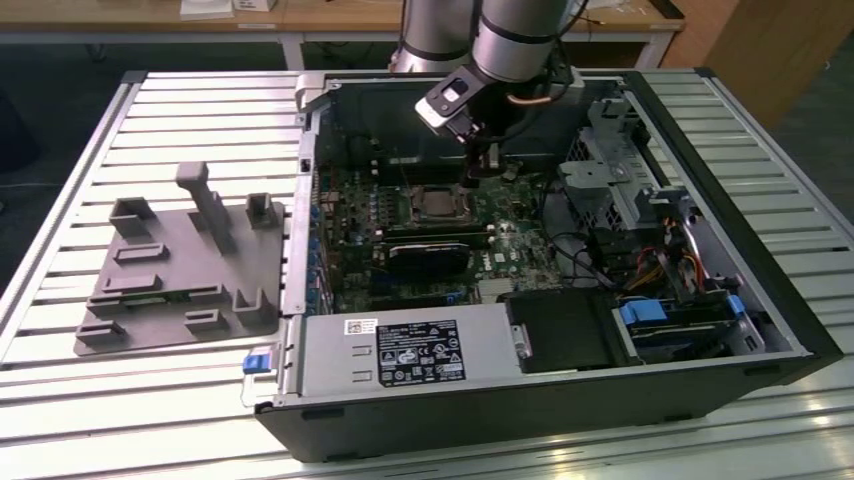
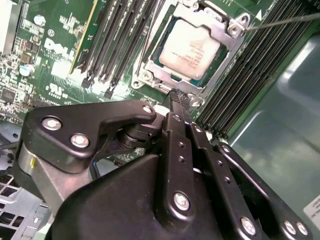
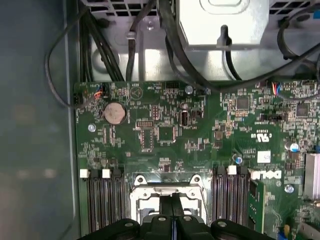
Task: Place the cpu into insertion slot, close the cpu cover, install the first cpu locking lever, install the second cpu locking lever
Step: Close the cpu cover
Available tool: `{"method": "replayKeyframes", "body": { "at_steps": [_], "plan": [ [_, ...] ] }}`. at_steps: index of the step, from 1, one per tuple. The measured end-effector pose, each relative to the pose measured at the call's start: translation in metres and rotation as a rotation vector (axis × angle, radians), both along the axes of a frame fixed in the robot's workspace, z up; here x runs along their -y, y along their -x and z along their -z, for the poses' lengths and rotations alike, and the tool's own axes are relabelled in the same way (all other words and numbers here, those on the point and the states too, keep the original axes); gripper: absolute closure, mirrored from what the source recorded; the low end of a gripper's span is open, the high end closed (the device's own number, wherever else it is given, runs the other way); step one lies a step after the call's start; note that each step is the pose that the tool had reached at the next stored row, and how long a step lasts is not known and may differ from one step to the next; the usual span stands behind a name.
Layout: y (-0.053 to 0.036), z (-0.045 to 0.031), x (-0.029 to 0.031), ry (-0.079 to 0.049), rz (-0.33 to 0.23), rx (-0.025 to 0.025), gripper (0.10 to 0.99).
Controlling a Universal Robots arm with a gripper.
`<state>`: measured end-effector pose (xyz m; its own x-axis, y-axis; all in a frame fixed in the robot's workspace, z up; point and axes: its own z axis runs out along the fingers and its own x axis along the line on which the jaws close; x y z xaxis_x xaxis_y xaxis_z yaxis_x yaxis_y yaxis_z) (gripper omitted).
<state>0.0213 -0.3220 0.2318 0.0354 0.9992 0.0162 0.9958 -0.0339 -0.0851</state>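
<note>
Gripper point(image 2: 180, 100) shut, tips at the edge of the slot point(image 2: 150, 75) with the cpu point(image 2: 190, 50) seated in it.

In both wrist views the two fingers point(image 2: 172, 130) press together with nothing seen between them, and their tips sit at the slot's rim, just beside the cover point(image 2: 209, 14); whether they touch it I cannot tell. The cover lies flat around the cpu, whose grey face shows through the window. A thin lever point(image 2: 285, 21) juts out from one slot corner, raised off the board point(image 2: 55, 55). Memory slots point(image 2: 112, 45) flank the slot. In the exterior view the arm reaches down into the open case point(image 1: 534, 410), which lies on a slatted table point(image 1: 107, 400), with a grey tray point(image 1: 160, 300) to the exterior view's left.
</note>
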Motion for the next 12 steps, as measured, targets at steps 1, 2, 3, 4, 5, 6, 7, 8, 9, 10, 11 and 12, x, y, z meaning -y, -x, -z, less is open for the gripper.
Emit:
{"method": "replayKeyframes", "body": {
  "at_steps": [1, 2, 3, 4, 5, 6, 7, 8, 9, 10, 11, 12],
  "plan": [
    [0.0012, 0.0000, 0.0000, 0.000, 0.000, 0.0014, 0.980],
    [0.0022, 0.0000, 0.0000, 0.000, 0.000, 0.0029, 0.980],
    [0.0033, -0.0001, 0.0000, 0.000, 0.000, 0.0047, 0.980],
    [0.0045, 0.0000, 0.0000, 0.000, 0.000, 0.0069, 0.980],
    [0.0060, -0.0001, 0.0000, 0.000, 0.000, 0.0098, 0.980],
    [0.0080, 0.0000, 0.0000, 0.000, 0.000, 0.0136, 0.980],
    [0.0104, 0.0000, 0.0000, 0.000, 0.000, 0.0189, 0.980],
    [0.0132, 0.0001, 0.0000, 0.000, 0.000, 0.0255, 0.980],
    [0.0162, 0.0001, 0.0000, 0.000, 0.000, 0.0329, 0.980],
    [0.0192, 0.0003, 0.0000, 0.000, 0.000, 0.0405, 0.980],
    [0.0218, 0.0005, 0.0000, 0.000, 0.000, 0.0481, 0.980],
    [0.0242, 0.0006, 0.0000, 0.000, 0.000, 0.0552, 0.980]
  ]
}}
